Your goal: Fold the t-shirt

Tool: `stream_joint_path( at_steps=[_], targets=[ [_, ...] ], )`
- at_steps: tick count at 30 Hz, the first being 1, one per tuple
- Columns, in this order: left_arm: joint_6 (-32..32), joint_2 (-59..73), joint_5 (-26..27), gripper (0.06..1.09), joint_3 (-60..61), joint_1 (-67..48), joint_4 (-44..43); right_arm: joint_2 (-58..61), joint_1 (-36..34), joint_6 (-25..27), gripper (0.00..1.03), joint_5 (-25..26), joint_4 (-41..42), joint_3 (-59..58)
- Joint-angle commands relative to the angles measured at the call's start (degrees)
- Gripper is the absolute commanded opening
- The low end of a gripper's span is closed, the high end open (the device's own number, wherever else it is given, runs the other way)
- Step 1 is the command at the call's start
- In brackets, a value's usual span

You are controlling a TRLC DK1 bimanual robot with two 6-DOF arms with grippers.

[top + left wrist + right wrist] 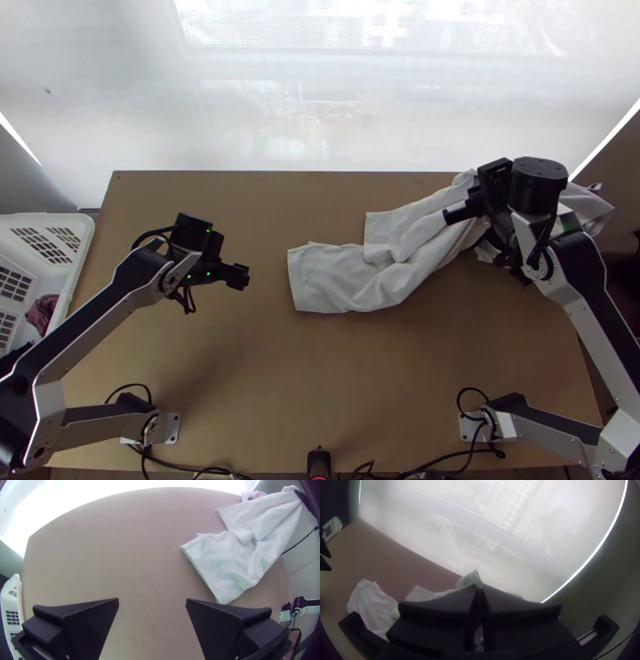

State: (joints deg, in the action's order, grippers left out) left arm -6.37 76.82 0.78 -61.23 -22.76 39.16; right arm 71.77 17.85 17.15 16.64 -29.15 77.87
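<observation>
Note left tool (246, 277) wide open, holding nothing, above table (240, 368). Observe right tool (472, 193) closed on gathered part of white T-shirt (344, 276), draped with creases across table's right side toward middle.

White t-shirt (344, 276), creased & partly bunched, lies diag. on R half of surface (264, 384), w/ part lifted nr far R corner.

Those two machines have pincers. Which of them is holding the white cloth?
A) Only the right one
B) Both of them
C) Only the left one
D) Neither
A: the white cloth runs up to the right gripper, whose fingers are closed on it, while the left gripper stands open, away from the cloth.
</observation>
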Motion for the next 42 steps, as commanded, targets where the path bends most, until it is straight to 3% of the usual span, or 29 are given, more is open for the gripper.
stream_joint_path(
  at_steps=[1,13,22,25,33,34,42],
  targets=[
    [-0.48,13.18,0.02,1.04,-6.27,-3.08,-4.44,-2.95,-1.67,-0.18,0.03,-0.38,0.67,-6.06],
    [-2.42,30.15,0.02,1.04,-20.59,-9.32,-2.77,-2.95,-1.67,-0.01,0.03,-0.38,0.32,-6.76],
    [-3.12,39.46,0.02,1.02,-30.26,-12.22,4.61,-2.95,-1.32,0.43,0.03,-0.38,0.32,-6.59],
    [-3.47,40.34,0.19,0.88,-31.67,-13.1,6.02,-3.12,-1.32,0.61,0.03,-0.38,0.32,-6.85],
    [-3.3,39.38,0.1,0.14,-31.84,-14.15,5.05,-3.56,-1.06,0.61,0.03,-0.38,0.49,-7.46],
    [-3.21,39.02,0.1,0.09,-31.84,-14.15,4.79,-3.65,-1.06,0.61,0.03,-0.38,0.58,-7.46],
    [-2.59,33.49,0.02,0.1,-31.76,-12.74,5.76,-4.53,-1.06,0.61,0.03,-0.38,0.67,-6.85]
  ],
)
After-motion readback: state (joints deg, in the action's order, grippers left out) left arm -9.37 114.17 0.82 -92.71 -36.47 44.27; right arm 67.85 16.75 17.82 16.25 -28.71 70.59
